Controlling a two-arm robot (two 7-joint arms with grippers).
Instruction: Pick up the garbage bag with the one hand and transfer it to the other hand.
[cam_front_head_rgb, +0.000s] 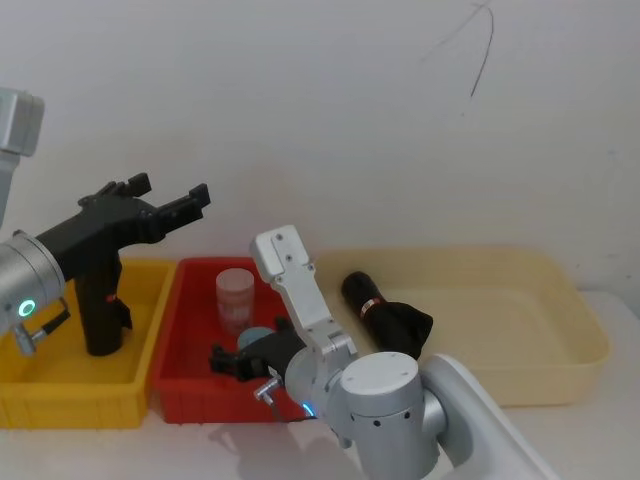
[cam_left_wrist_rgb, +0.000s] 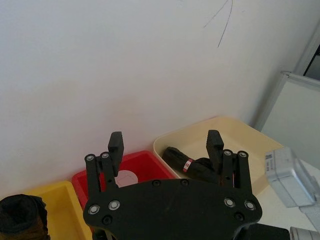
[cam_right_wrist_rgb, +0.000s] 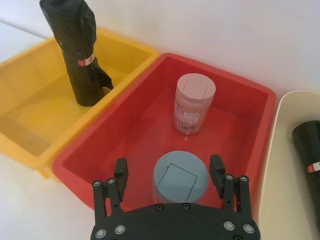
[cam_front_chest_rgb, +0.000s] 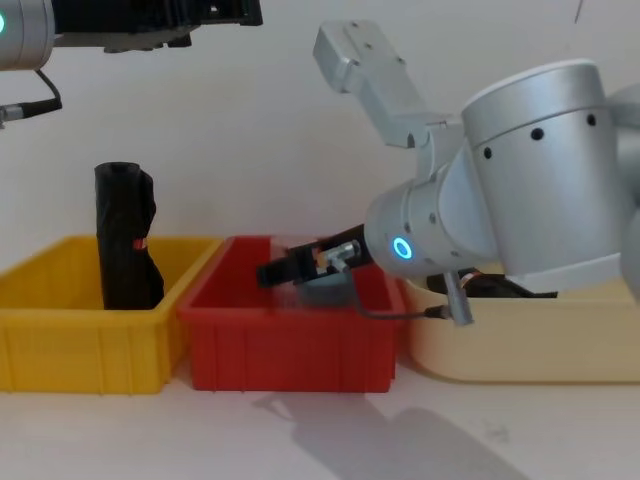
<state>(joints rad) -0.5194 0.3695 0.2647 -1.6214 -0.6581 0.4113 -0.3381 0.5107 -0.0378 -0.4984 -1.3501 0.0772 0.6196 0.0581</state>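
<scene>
Surface (cam_front_chest_rgb: 300, 430), plain white and matt, carries three open containers close together in a row: a yellow plastic bin (cam_front_head_rgb: 60, 410) on the robot's left, a red plastic bin (cam_front_head_rgb: 200, 402) in the middle and a wide cream plastic tray (cam_front_head_rgb: 570, 330) on the right. Nearest, the silver-grey arm with the blue glowing ring reaches to the red bin. Its right hand (cam_right_wrist_rgb: 168, 167) hangs at about rim height, black fingers spread and holding nothing, just above a round grey-blue lidded tub (cam_right_wrist_rgb: 180, 182). Beyond the tub stands a translucent pink-capped jar (cam_right_wrist_rgb: 192, 102); its paper label is too small to read. In the yellow bin a lumpy, creased black roll (cam_right_wrist_rgb: 77, 55) stands upright with a small red mark. The garbage bag (cam_front_head_rgb: 365, 293), a smooth black roll with a narrow red-and-white band of unreadable print, lies on its side at the cream tray's left end. The left hand (cam_front_head_rgb: 172, 195), on the green-ringed arm, is held high over the yellow bin, fingers spread, holding nothing. Behind is a white wall (cam_front_head_rgb: 400, 120) marked by a thin dark curved line (cam_front_head_rgb: 485, 50).
</scene>
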